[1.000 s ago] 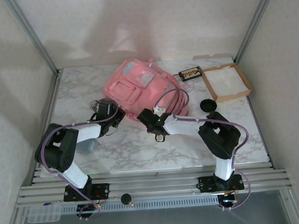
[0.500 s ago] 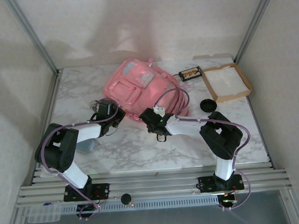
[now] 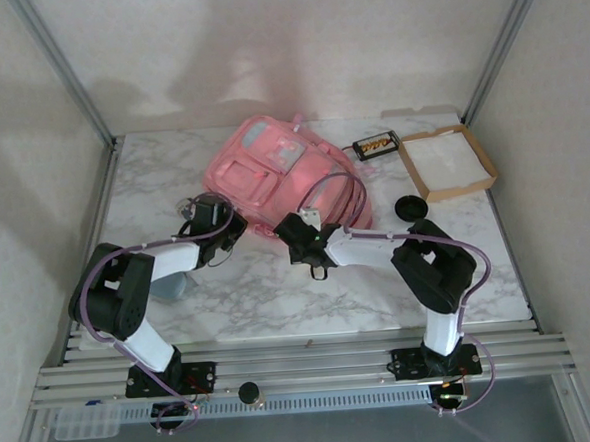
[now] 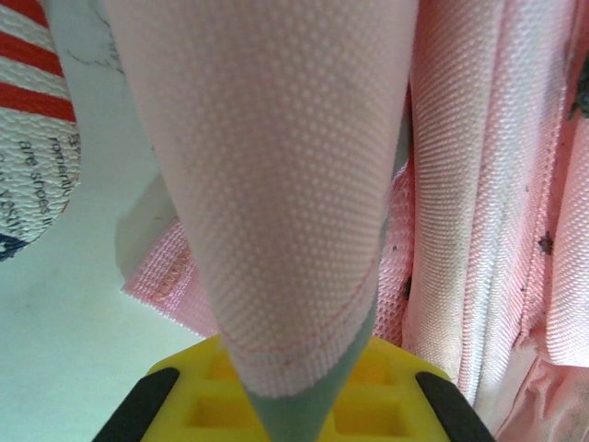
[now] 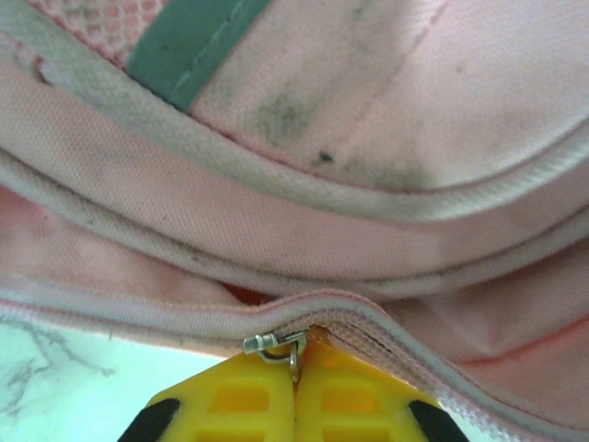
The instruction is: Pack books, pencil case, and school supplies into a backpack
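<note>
Right claw (image 5: 296, 382) on backpack (image 3: 270, 177) zipper pull (image 5: 274, 345)

White marble-patterned table top (image 3: 270, 305) lying under soft even light, plain off-white back wall (image 3: 294, 41) catching a faint pink glow, side walls (image 3: 14, 218) closing in, aluminium posts (image 3: 65, 70) rising at both back corners, grooved aluminium rails (image 3: 304, 366) running along the near edge.

Soft, diffuse, bright light; faint shadows throughout.
</note>
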